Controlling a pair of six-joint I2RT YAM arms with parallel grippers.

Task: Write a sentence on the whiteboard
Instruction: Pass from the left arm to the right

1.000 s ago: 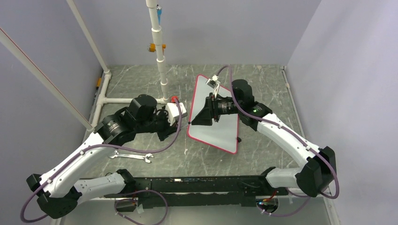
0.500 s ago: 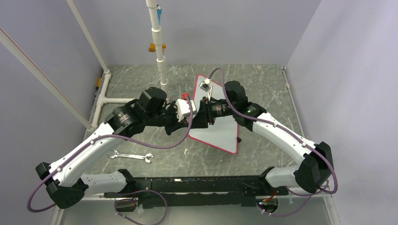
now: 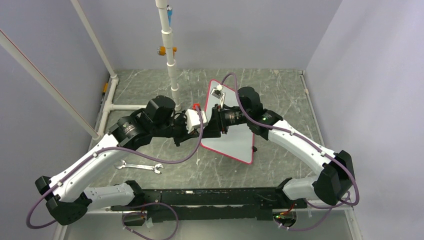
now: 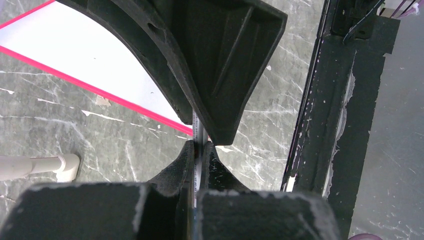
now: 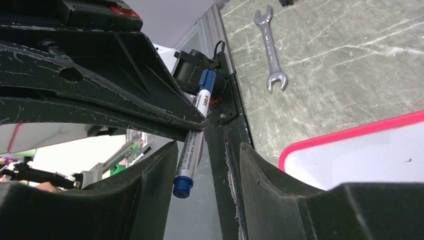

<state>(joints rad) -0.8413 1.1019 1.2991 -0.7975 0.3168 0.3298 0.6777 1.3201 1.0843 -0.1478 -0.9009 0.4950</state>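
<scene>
Nearest the arm bases, we see a long black metal rail (image 3: pixel 215 195) with a scuffed, paint-flecked surface, running along the near edge of the grey-green, marble-veined table (image 3: pixel 280 95). Just beyond the rail, on the left, lies a slim silver open-ended wrench (image 3: pixel 140 166), flat on the stone pattern and well apart from both arms.

Further in, at mid-table, the two grippers meet tip to tip. The left gripper (image 4: pixel 196 150), of matt black ribbed plastic, is clenched on a cylindrical white marker with blue cap and blue end plug (image 5: pixel 192 145), pinching its barrel between the narrow tips. The right gripper (image 5: pixel 207 150) stands with its jaws parted around the same marker. Its broad black fingers (image 5: pixel 150 195) flank the barrel, one side close against it and the other clearly apart. We cannot tell whether the near finger touches it.

Directly beneath and beyond the meeting point lies the large flat white whiteboard with a thin red rim and rounded corners (image 3: pixel 235 137). It is set diagonally on the table, and its smooth surface shows faint specks in the right wrist view. The grippers hang over its left edge.

Farthest back, a white tubular plastic pipe frame (image 3: pixel 170 60) rises upright from the table.
</scene>
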